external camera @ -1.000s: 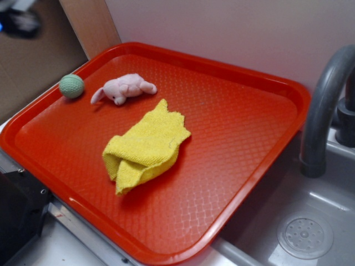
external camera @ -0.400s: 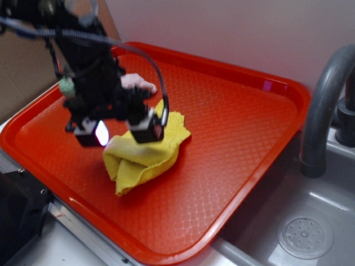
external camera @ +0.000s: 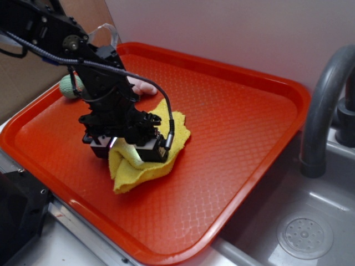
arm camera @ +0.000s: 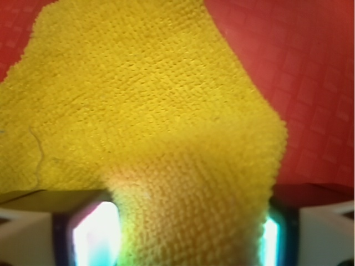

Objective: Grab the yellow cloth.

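One hand [external camera: 128,148] sits on the yellow cloth [external camera: 166,133], a fold between its fingers [arm camera: 91,235], seemingly gripped; pink toy [external camera: 143,86] at twelve o'clock.

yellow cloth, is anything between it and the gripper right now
Nothing visible. The gripper is down on the yellow cloth, and the wrist view shows a fold of it between the fingers. The pink plush and green ball sit behind.

A plain pale wall [external camera: 233,33] stands behind everything, well beyond the jaws. A light wooden board [external camera: 91,25] leans up at the back left corner. Off to the right, far from the jaws, a grey sink [external camera: 288,221] with a round drain [external camera: 305,237] sits under a curved grey faucet [external camera: 324,105]. The light is soft and even.
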